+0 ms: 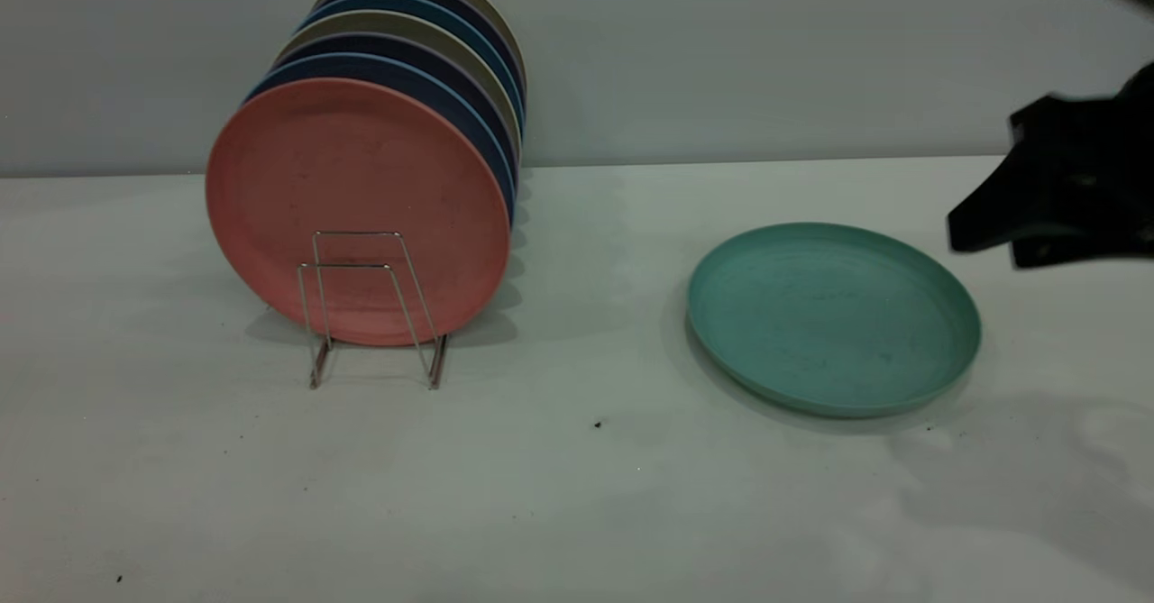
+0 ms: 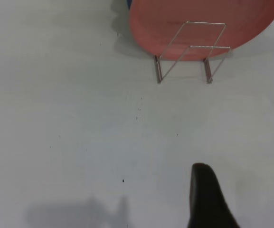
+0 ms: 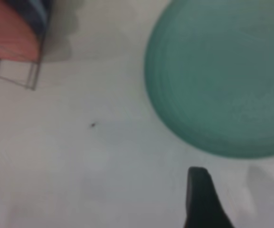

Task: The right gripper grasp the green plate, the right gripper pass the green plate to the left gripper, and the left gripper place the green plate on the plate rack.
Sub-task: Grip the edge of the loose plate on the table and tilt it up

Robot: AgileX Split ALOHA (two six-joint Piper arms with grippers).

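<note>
One green plate (image 1: 834, 317) lies flat on the white table (image 1: 559, 495), toward the right, well apart from the plate rack (image 1: 374, 310) on the left. Nearest on the rack stand two bare wire loops; behind them a salmon-pink plate (image 1: 359, 211) stands on edge, and farther back a row of dark blue plates (image 1: 451, 103) and olive-beige plates (image 1: 424, 31) recedes toward the grey wall.

From the exterior view the right gripper (image 1: 978, 229) hangs in the air at the right edge, above and just beyond the green plate's far right rim, not touching it; it holds nothing, and how far its jaws are parted cannot be told. The right wrist view adds a slanting look down: one dark finger (image 3: 201, 199) in the foreground, with the green plate (image 3: 222, 80) lying beyond its tip, clear of it.

Only the left wrist view shows the left gripper, as a single dark finger (image 2: 208, 197) over bare table, with the rack's front loops (image 2: 193, 50) and the pink plate (image 2: 203, 23) well ahead; its opening cannot be told either.
</note>
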